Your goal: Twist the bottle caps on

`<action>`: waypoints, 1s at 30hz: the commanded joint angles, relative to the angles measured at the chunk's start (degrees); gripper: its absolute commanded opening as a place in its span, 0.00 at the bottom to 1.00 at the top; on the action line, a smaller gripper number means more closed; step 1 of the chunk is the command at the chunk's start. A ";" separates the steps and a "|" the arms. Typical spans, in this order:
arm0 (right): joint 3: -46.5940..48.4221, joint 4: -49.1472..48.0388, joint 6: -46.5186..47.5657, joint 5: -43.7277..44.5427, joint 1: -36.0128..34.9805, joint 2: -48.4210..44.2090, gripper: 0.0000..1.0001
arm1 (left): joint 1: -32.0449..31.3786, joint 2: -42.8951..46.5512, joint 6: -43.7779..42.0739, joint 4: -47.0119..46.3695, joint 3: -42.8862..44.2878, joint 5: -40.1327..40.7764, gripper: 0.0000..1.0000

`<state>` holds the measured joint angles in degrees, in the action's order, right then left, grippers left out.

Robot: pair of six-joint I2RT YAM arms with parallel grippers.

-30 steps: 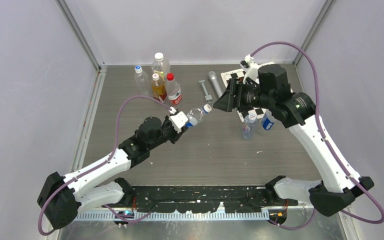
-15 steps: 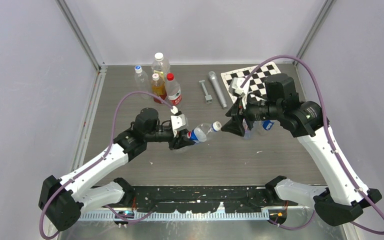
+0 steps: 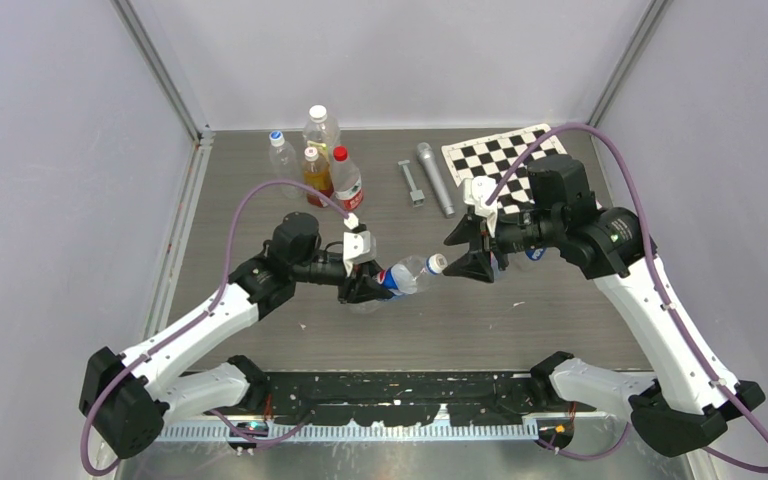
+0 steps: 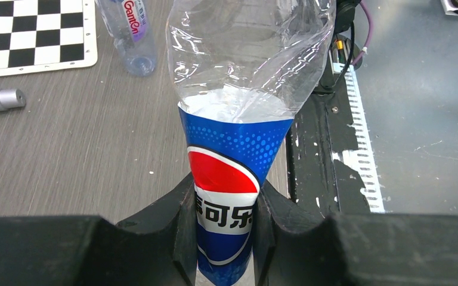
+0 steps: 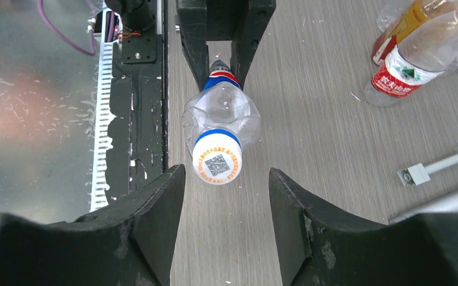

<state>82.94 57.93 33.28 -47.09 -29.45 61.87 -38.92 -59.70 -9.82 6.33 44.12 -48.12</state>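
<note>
Pepsi bottle [image 4: 226, 196] is clamped at its label by the left hand [image 4: 223, 229]. Its cap [image 5: 217, 162] sits inside the released right hand [image 5: 223, 196], untouched. Risk: the crumpled body twists or slips under torque.

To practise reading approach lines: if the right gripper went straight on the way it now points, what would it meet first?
Most likely the white cap on the Pepsi bottle, which the left gripper holds facing the open right gripper; exact gap is unclear.

Bottles, six seen: rear cluster [image 3: 312, 175] of four; one held bottle [image 3: 410, 272]; one purple-lettered bottle [image 4: 130, 30]. Checkered board [image 3: 500, 155]: one. Metal cylinder [image 3: 435, 178]: one. Bolt [image 3: 411, 183]: one. Robot arms, two: left arm [image 3: 210, 320], right arm [image 3: 660, 300].
</note>
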 commanded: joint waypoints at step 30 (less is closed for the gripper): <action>-1.23 -3.84 2.50 -3.89 0.01 0.47 0.47 | 0.17 -0.27 3.46 -0.44 3.61 -2.17 0.00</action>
<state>81.93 56.97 35.68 -51.90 -29.45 62.65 -38.92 -60.62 -7.40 7.16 45.01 -48.93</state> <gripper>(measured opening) 0.469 0.325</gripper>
